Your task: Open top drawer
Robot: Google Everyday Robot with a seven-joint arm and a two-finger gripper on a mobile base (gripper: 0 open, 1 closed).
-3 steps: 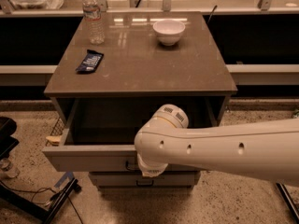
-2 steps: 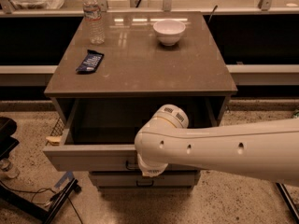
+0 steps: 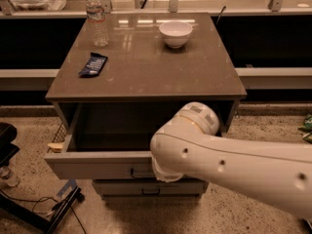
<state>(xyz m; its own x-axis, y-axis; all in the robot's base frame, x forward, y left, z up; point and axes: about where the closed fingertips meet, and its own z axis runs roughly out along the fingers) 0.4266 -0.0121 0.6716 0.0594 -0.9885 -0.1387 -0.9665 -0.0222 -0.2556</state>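
The top drawer [image 3: 92,165] of the grey cabinet stands pulled out towards me, and its deep grey interior [image 3: 117,130] shows. Part of its small black pull handle [image 3: 138,171] shows at the front panel. My white arm [image 3: 234,165] reaches in from the right, and its rounded wrist [image 3: 173,152] sits against the drawer front just right of the handle. My gripper is hidden behind that wrist, at the drawer front. A shorter lower drawer [image 3: 122,188] with a like handle [image 3: 151,192] stays shut beneath.
On the brown cabinet top [image 3: 146,77] stand a water bottle [image 3: 96,17], a white bowl [image 3: 175,33] and a dark blue snack packet [image 3: 93,65]. A black stand [image 3: 7,145] and cables [image 3: 53,208] lie on the floor at the left. A counter runs behind.
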